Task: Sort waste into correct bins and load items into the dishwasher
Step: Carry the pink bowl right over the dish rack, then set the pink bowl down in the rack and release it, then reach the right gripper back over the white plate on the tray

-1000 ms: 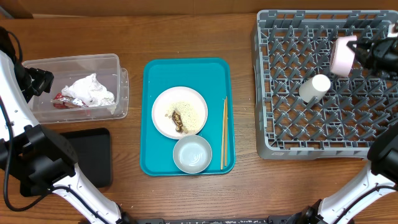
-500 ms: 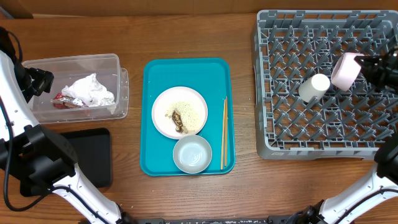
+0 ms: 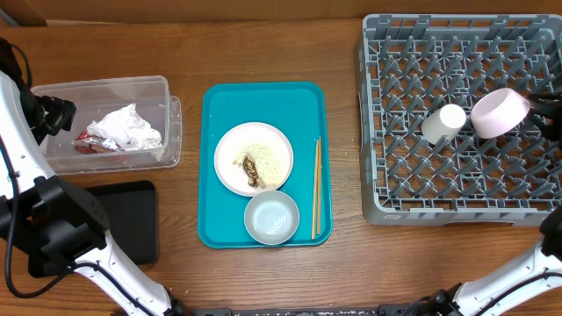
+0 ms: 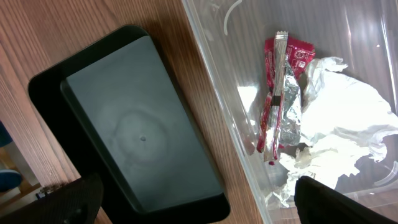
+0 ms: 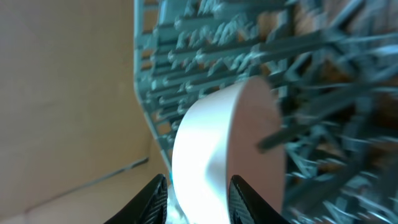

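Overhead straight down over table (image 3: 176, 53); wrist views close: tub (image 4: 219, 99), rack (image 5: 205, 43)

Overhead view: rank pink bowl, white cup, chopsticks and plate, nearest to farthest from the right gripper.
1. pink bowl, in the rack by the right gripper
2. white cup, left of it
3. chopsticks, right on the tray
4. plate, mid-tray

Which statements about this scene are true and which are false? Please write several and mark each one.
1. The pink bowl lies in the dish rack. True.
2. The white cup stands on the teal tray. False: it is in the dish rack, next to the pink bowl.
3. The chopsticks lie on the teal tray, beside the plate. True.
4. The black tray holds the napkins. False: they are in the clear tub.
5. The grey bowl is stacked on the plate. False: it sits beside it.
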Robot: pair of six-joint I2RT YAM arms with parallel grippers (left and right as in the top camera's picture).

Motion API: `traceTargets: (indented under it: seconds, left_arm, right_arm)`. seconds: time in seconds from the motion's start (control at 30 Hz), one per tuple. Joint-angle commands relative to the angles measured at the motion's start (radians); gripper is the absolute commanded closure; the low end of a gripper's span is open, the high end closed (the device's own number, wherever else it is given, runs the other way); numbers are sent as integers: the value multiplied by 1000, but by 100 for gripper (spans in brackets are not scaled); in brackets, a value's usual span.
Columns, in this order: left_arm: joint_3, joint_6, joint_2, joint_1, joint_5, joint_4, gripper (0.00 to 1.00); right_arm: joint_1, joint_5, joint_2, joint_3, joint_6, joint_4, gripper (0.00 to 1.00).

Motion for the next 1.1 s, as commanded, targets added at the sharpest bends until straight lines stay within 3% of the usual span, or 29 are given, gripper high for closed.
traceTargets:
  seconds: [0.0, 0.17, 0.43, 0.7, 0.87, 0.93, 1.0, 1.07]
  left_arm:
    - [1, -10, -39, -2, 0, -2, 0]
    - [1, -10, -39, -2, 0, -1, 0]
    - [1, -10, -39, -2, 0, -1, 0]
    - [1, -10, -39, -2, 0, -1, 0]
    - [1, -10, -39, -2, 0, -1, 0]
    - [1, -10, -39, -2, 0, -1, 0]
    - [1, -10, -39, -2, 0, -2, 0]
    - [1, -10, -39, -2, 0, -1, 0]
  right_arm:
    - [-25, 175, -94, 82, 46, -32, 65]
    - [-28, 380, -181, 100, 111, -43, 65]
    - [58, 400, -217, 98, 100, -50, 70]
    - [327, 308, -217, 98, 32, -70, 71]
    - [550, 455, -217, 98, 27, -69, 69]
    - [638, 515, -217, 98, 33, -69, 65]
    - [743, 613, -217, 98, 66, -70, 53]
    - [863, 803, -215, 98, 149, -79, 13]
